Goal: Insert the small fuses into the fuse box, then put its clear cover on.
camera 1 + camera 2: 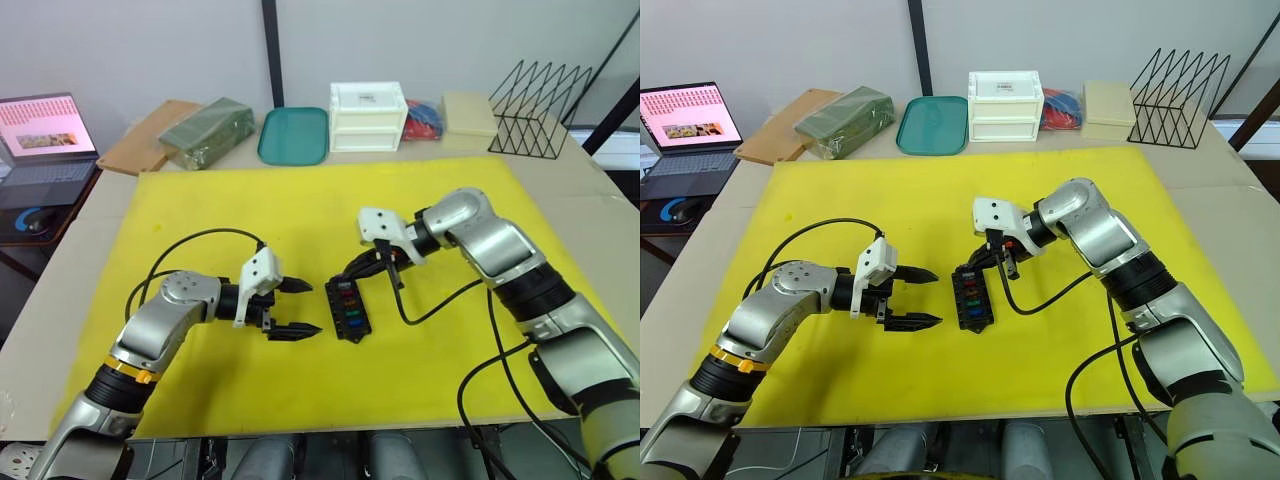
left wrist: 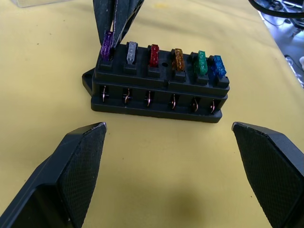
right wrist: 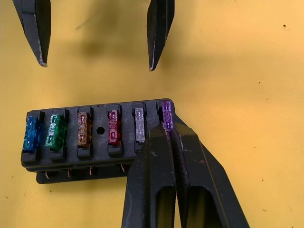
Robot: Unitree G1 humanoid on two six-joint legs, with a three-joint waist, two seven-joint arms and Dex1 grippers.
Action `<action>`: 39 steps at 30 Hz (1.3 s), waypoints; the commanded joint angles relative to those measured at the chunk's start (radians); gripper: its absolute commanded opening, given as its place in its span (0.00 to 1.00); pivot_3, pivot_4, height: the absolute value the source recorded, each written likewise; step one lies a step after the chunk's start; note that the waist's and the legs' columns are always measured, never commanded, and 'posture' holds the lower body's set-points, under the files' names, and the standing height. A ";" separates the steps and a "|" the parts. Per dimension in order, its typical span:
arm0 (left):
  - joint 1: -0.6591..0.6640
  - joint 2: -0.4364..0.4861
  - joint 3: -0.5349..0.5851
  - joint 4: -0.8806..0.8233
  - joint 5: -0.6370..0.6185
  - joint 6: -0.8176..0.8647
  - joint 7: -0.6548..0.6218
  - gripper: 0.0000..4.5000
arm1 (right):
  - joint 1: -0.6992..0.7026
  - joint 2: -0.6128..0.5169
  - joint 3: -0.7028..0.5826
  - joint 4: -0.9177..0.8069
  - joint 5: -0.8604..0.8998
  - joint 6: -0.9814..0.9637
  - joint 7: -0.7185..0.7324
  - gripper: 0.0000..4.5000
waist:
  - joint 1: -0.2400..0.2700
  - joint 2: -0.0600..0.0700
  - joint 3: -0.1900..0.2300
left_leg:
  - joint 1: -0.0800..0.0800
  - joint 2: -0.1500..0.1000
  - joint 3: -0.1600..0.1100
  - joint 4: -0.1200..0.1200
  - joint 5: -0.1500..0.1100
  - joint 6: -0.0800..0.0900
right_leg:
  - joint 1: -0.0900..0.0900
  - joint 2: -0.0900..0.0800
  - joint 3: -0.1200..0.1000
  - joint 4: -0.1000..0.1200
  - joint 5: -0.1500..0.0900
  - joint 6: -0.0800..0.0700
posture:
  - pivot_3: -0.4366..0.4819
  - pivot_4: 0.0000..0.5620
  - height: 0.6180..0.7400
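Observation:
The black fuse box [image 1: 348, 310] lies mid-mat on the yellow mat [image 1: 200, 200]. Several small fuses stand in one row of its slots: blue [image 3: 31, 133], green [image 3: 55, 132], brown [image 3: 83, 129], red [image 3: 113, 127], grey [image 3: 139, 124] and purple [image 3: 166, 111]. My right gripper [image 3: 168, 127] is shut on the purple fuse at the box's far end slot. My left gripper [image 1: 300, 308] is open just left of the box, nothing between its fingers [image 2: 80, 161]. A pale see-through edge [image 2: 33, 2] beyond the box may be the clear cover.
Along the table's back stand a white drawer box [image 1: 367, 117], a teal tray [image 1: 294, 135], a green package [image 1: 208, 130], a wooden board [image 1: 150, 148] and a black wire rack [image 1: 540, 108]. A laptop [image 1: 45, 140] sits far left. Cables trail from both wrists.

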 commanded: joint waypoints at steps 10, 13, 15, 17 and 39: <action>0.012 0.004 -0.002 -0.041 0.018 -0.010 -0.002 0.99 | 0.007 0.003 0.016 0.045 -0.090 -0.046 0.028 0.00 | 0.000 0.000 0.000 | 0.000 0.000 0.000 0.000 0.000 0.000 | 0.000 0.000 0.000 0.000 0.000 0.000 | 0.48 0.27 1.00; 0.013 0.003 -0.002 -0.041 0.020 -0.011 -0.001 0.99 | 0.007 0.006 0.012 0.047 -0.086 -0.053 0.045 0.00 | 0.000 0.000 0.000 | 0.000 0.000 0.000 0.000 0.000 0.000 | 0.000 0.000 0.000 0.000 0.000 0.000 | 0.48 0.27 1.00; 0.013 0.002 -0.001 -0.042 0.020 -0.011 0.000 0.99 | 0.004 0.010 0.000 0.045 -0.076 -0.058 0.052 0.00 | 0.001 0.000 0.000 | 0.000 0.000 0.000 0.000 0.000 0.000 | 0.000 0.000 0.000 0.000 0.000 0.000 | 0.48 0.27 1.00; 0.014 0.003 -0.001 -0.043 0.020 -0.011 0.000 0.99 | -0.001 0.011 -0.013 0.039 -0.066 -0.054 0.063 0.00 | 0.000 0.000 0.000 | 0.000 0.000 0.000 0.000 0.000 0.000 | 0.000 0.000 0.000 0.000 0.000 0.000 | 0.48 0.27 1.00; 0.017 0.003 -0.004 -0.049 0.023 -0.013 0.000 0.99 | -0.059 0.020 -0.060 0.001 -0.035 -0.057 0.134 0.00 | -0.001 0.000 0.000 | 0.000 0.000 0.000 0.000 0.000 0.000 | 0.000 0.000 0.000 0.000 0.000 0.000 | 0.48 0.27 1.00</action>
